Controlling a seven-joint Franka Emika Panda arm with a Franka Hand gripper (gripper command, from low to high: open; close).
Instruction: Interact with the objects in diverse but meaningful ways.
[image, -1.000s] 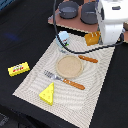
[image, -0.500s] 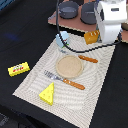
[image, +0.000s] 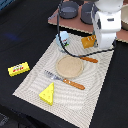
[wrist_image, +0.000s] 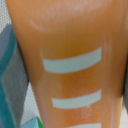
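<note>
At the far edge of the woven placemat (image: 75, 75), the white arm comes down with its gripper (image: 95, 45) low over the mat, and the orange-brown bread loaf (image: 88, 41) sits right at the gripper, tilted and partly hidden by the arm's body. In the wrist view the loaf (wrist_image: 70, 65) fills almost the whole picture, its glossy orange surface crossed by pale stripes, so it lies directly under the wrist; the jaws are clamped on it. Just beside the gripper, toward the exterior view's left, stands the pale blue milk carton (image: 64, 37). Nearer the camera than the gripper lie a round tan plate (image: 70, 66) and a fork (image: 64, 79) with an orange handle. Well apart from the gripper are the yellow holed cheese wedge (image: 47, 94) and the flat yellow box (image: 18, 69), the box off the mat.
</note>
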